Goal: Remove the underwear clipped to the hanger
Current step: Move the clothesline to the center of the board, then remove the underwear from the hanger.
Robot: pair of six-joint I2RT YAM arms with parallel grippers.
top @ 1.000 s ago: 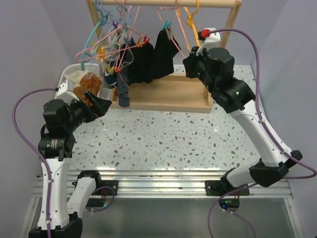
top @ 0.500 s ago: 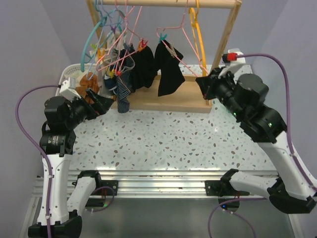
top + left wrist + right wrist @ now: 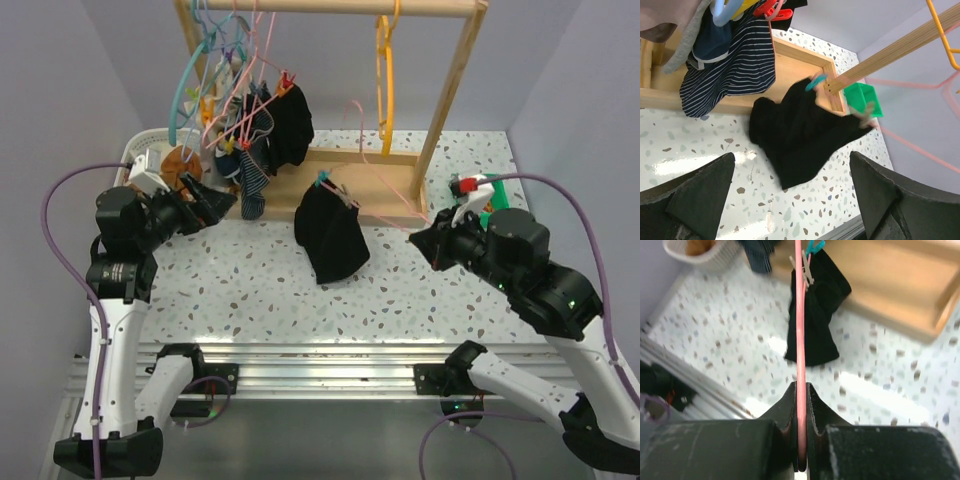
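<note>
**One hanger pinched, underwear clipped on it**

Right gripper (image 3: 801, 390) is clenched on the pink hanger (image 3: 800, 340) wire, holding it out in front of the wooden rack (image 3: 445, 95). The black underwear (image 3: 330, 235) hangs off the hanger's far end, just in front of the rack base, on a teal clip (image 3: 814, 247) and a pale peg. Left gripper (image 3: 792, 155) is released, jaws wide, left-front of the rack and facing the cloth. Do it well: hold the hanger steady, pinch cloth just under the clips, not wire, then tug down and away.
</note>
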